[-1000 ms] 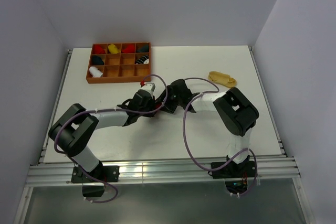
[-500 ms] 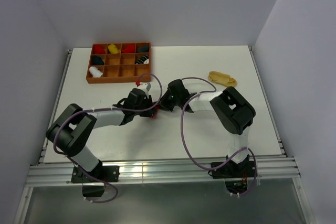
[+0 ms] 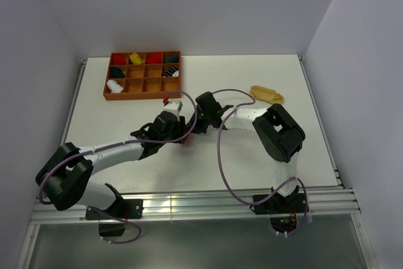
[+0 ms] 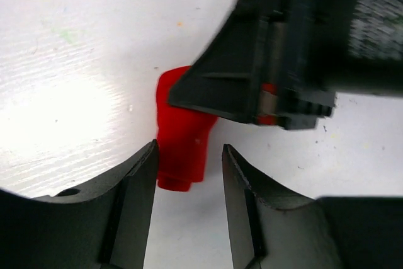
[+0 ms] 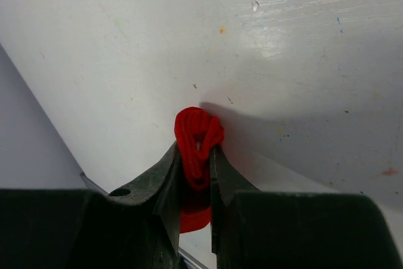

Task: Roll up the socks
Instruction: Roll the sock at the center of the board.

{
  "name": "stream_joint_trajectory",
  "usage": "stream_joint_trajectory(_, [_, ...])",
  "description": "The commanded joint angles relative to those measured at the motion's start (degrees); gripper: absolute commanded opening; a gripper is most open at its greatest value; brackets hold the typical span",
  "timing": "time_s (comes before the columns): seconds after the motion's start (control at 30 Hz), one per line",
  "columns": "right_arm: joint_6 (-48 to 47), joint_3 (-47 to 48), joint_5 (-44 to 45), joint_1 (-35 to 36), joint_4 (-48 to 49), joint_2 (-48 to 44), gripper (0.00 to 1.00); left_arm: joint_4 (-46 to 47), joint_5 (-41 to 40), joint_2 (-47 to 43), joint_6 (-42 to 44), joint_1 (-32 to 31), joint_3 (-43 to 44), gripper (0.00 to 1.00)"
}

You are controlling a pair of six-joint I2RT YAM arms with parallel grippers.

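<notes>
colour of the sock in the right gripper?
Red sock, pinched in the right gripper; right wrist view shows it best.

Red sock (image 5: 197,137): solid bright red. Tan sock (image 3: 267,94): plain tan-yellow. Table (image 3: 252,149): white, tiny orange, green and purple specks in wrist views. Tray (image 3: 142,97): orange-brown wood. Bundles (image 3: 135,58) in tray: far row red, yellow, red, dark; middle row one dark, one black-and-white striped; near-left one white. Right fingers (image 5: 164,187): black. Left fingers (image 4: 126,193): black. Arms (image 3: 113,149): white links, black joints. Cables (image 3: 221,162): purple. Walls (image 3: 189,4): pale lavender-grey. Rail (image 3: 189,209): silver.
</notes>
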Motion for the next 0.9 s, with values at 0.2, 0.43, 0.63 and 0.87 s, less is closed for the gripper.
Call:
stream_joint_trajectory(0.2, [-2.99,4.37,0.5,0.15,-8.96,2.17,0.0,-2.25,-18.86,5.67,8.97,-11.16,6.25,0.49])
stream_joint_trajectory(0.43, [-3.34,5.16,-0.29,0.15,-9.93,2.26,0.0,-4.0,-23.53,12.0,10.12,-14.34,8.1,0.48])
stream_joint_trajectory(0.63, [-3.34,5.6,-0.99,0.15,-10.02,2.44,0.0,-7.25,-26.6,15.09,8.63,-16.1,8.28,0.48])
stream_joint_trajectory(0.87, [-3.52,5.51,-1.43,0.15,-9.93,2.53,0.0,-8.23,-33.46,12.9,8.53,-19.09,9.94,0.49])
